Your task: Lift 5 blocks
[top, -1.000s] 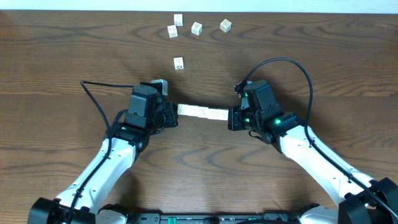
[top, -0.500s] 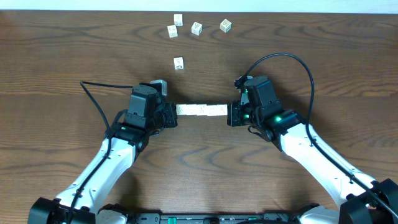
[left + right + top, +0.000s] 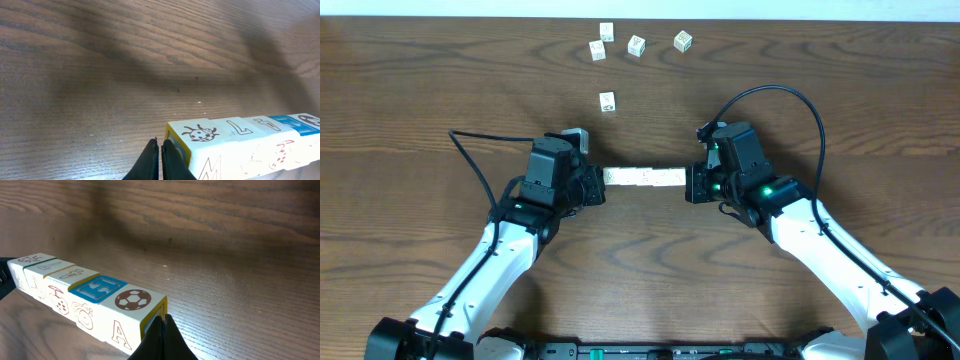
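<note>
A dark wood-grain table (image 3: pixel 420 90) fills the view. Above its middle is the row of blocks (image 3: pixel 644 178), five white cubes set end to end. The left gripper (image 3: pixel 601 186) is clenched, its closed tips pressed against the row's ladybug end. The right gripper (image 3: pixel 688 186), also clenched, pushes against the opposite end, by the football picture. The row is clear of the wood. Beyond the row, well apart from it, sit five loose cubes (image 3: pixel 607 100).
</note>
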